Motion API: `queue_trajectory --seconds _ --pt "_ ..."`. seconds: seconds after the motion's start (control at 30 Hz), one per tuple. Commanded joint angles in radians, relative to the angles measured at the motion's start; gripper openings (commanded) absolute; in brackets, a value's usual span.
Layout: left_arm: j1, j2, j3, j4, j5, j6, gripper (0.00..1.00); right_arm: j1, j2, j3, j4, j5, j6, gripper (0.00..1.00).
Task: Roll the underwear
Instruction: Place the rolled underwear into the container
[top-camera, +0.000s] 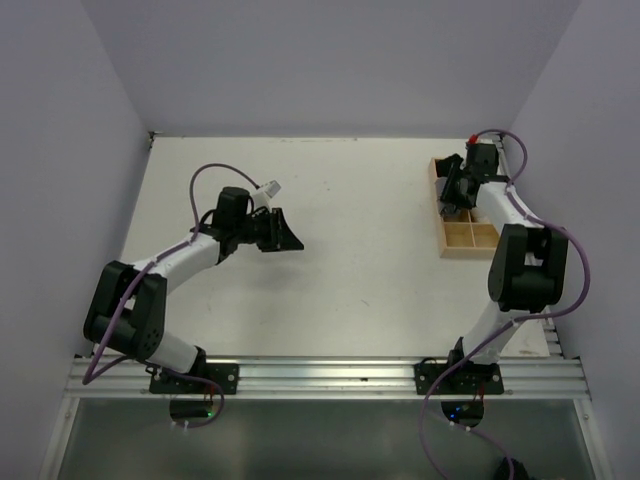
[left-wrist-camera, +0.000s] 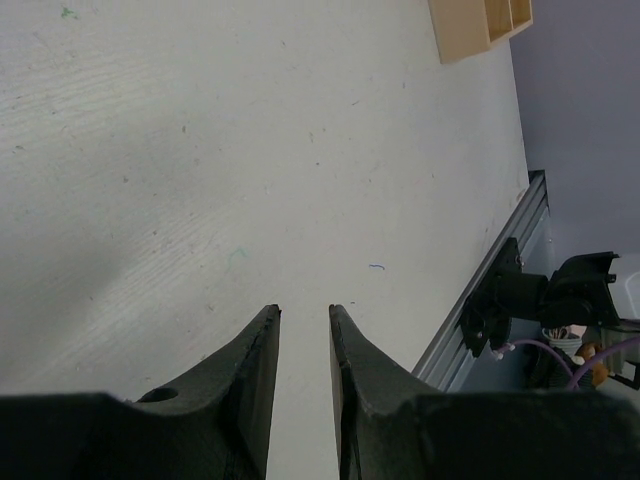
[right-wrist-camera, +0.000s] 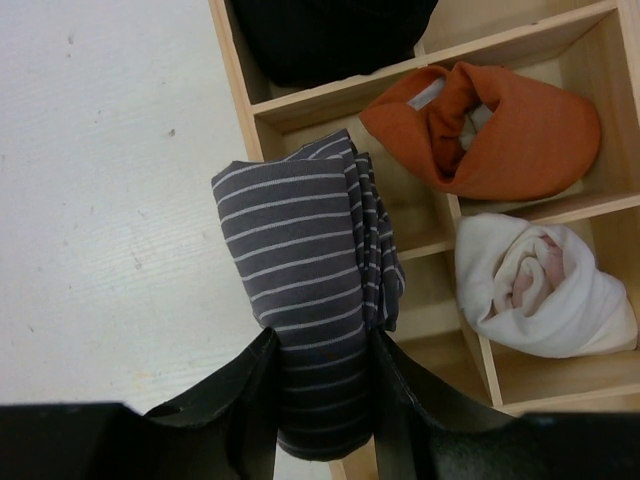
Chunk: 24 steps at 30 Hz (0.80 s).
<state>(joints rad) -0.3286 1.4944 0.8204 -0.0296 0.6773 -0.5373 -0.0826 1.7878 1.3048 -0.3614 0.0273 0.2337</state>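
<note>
The underwear is a rolled dark grey bundle with thin white stripes. My right gripper is shut on its lower end, one finger on each side. The roll hangs over the left edge of a wooden divider tray, partly above a bare compartment and partly above the white table. In the top view the right gripper sits over the tray at the far right. My left gripper hovers over the table's left-middle; its fingers stand a narrow gap apart with nothing between them.
Other tray compartments hold an orange bundle, a white bundle and a black bundle. The tray's corner shows far off in the left wrist view. A metal rail runs along the near table edge.
</note>
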Motion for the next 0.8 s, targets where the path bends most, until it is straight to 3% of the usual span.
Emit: queue_trajectory --seconds 0.0,0.5,0.77 --pt "-0.003 -0.036 -0.013 0.045 0.019 0.019 0.30 -0.009 0.030 0.028 0.076 0.043 -0.030 0.00" --pt "-0.003 -0.025 -0.024 0.054 0.010 0.014 0.30 -0.031 0.038 -0.068 0.134 0.069 -0.071 0.00" --pt "-0.003 -0.023 -0.040 0.068 0.010 0.010 0.30 -0.052 -0.030 -0.160 0.265 0.014 -0.063 0.00"
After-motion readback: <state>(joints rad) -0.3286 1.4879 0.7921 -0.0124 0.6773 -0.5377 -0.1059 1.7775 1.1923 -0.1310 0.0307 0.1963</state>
